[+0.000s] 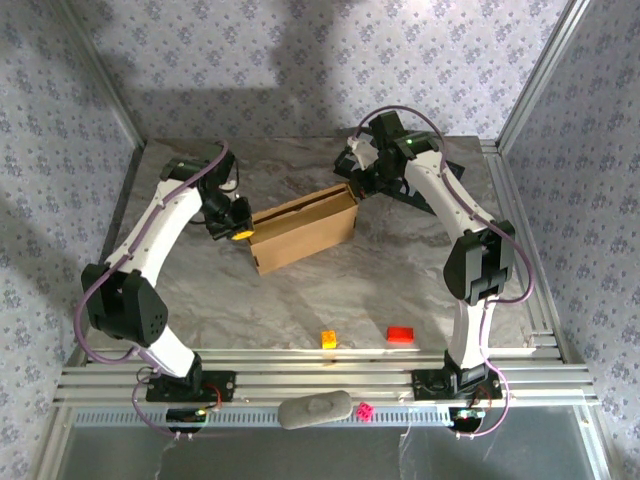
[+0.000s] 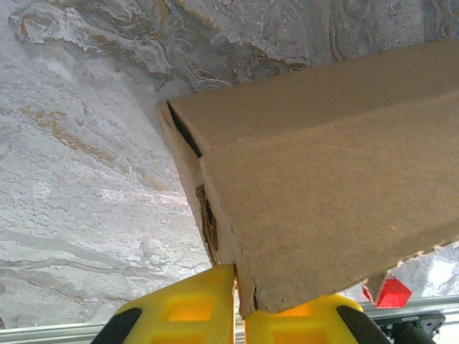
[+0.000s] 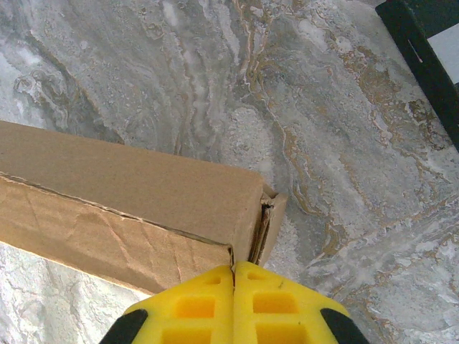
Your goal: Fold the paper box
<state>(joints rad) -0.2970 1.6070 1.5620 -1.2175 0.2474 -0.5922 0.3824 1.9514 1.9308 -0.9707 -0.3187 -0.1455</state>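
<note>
From above, your paper box [image 1: 305, 228] lies mid-desk, nearer the far edge, an arm at each end; an orange block [image 1: 328, 339] and a red block [image 1: 400, 334] sit by the near edge, well clear of it; left wrist: your left jaws pinch the box's end wall between yellow fingers [image 2: 179, 315]; right wrist: your right jaws are pressed fully together, tips touching the box's other end; a black board [image 3: 423, 57] lies apart from it.

Top camera looks down from behind; wrist cameras peer closely at the paper box [image 1: 303, 232].
</note>
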